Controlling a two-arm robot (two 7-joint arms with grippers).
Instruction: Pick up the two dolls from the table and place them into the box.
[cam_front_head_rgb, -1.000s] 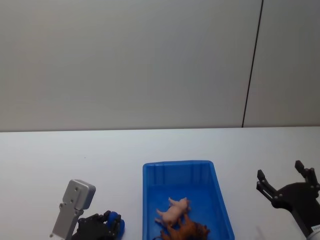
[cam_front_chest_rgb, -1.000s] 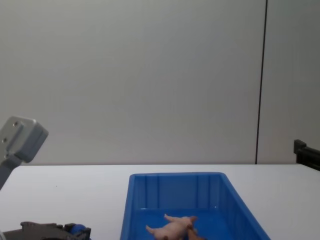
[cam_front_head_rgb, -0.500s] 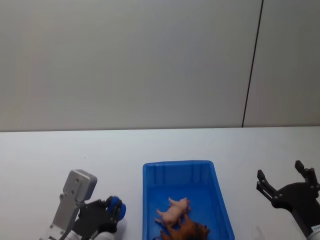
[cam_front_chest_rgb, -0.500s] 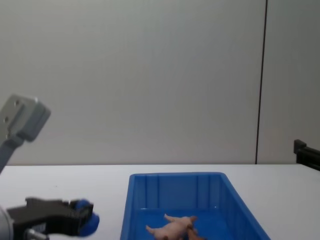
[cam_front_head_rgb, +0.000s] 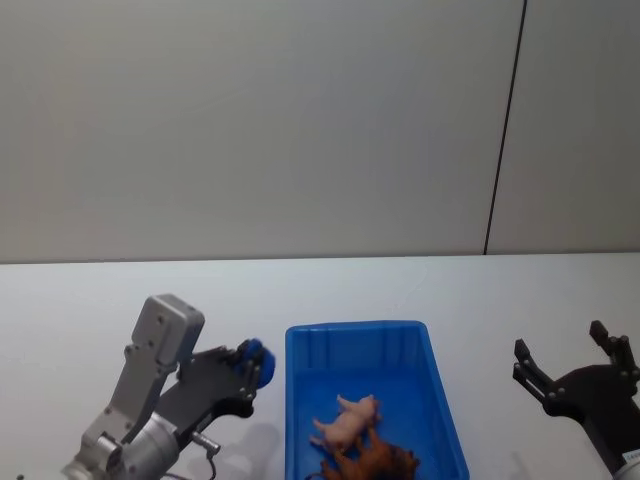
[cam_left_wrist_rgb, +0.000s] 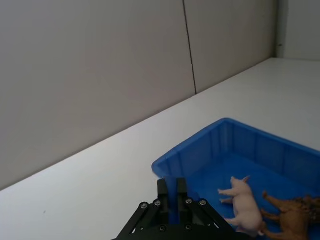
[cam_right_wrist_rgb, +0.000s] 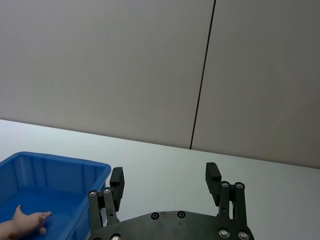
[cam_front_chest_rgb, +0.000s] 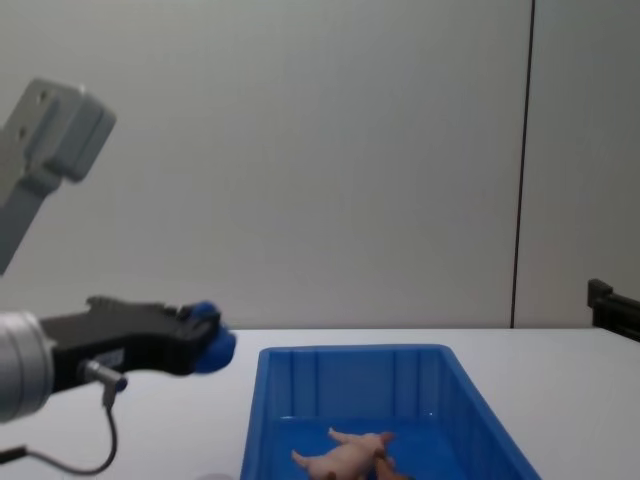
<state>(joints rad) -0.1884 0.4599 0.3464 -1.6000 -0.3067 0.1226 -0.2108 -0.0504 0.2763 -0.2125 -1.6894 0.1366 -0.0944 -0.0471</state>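
Two dolls lie inside the blue box (cam_front_head_rgb: 300, 400), and you have a third in the air. Your left gripper (cam_front_head_rgb: 245, 365) is raised above the white table (cam_front_head_rgb: 80, 310), just beside the box's left rim near its far corner, and its fingers are clamped on the blue round-headed figure (cam_front_head_rgb: 256, 352). In the chest view that blue figure (cam_front_chest_rgb: 213, 345) shows as a rounded blob at the tip of the left gripper (cam_front_chest_rgb: 200, 338), level with or a little higher than the box rim (cam_front_chest_rgb: 350, 351) and just short of it; so little of it shows that you cannot tell which way it faces or where its long axis runs. In the left wrist view the closed fingers (cam_left_wrist_rgb: 170, 195) point toward the near corner of the box (cam_left_wrist_rgb: 165, 165).

In the box, the pale pink four-legged animal (cam_front_head_rgb: 347, 420) lies on its side on the floor, its long axis running diagonally, one end toward the far right and the other toward the near left, legs sticking out sideways. The brown lion (cam_front_head_rgb: 375, 463) lies touching it on the near side, close to the lower edge of the head view, its body stretched roughly left to right. The left wrist view shows the same pair, pink animal (cam_left_wrist_rgb: 245, 207) and lion (cam_left_wrist_rgb: 292, 220), side by side.

Your right gripper (cam_front_head_rgb: 570, 365) hovers over the table to the right of the box, well apart from it, with its fingers (cam_right_wrist_rgb: 116, 180) spread wide and nothing between them.
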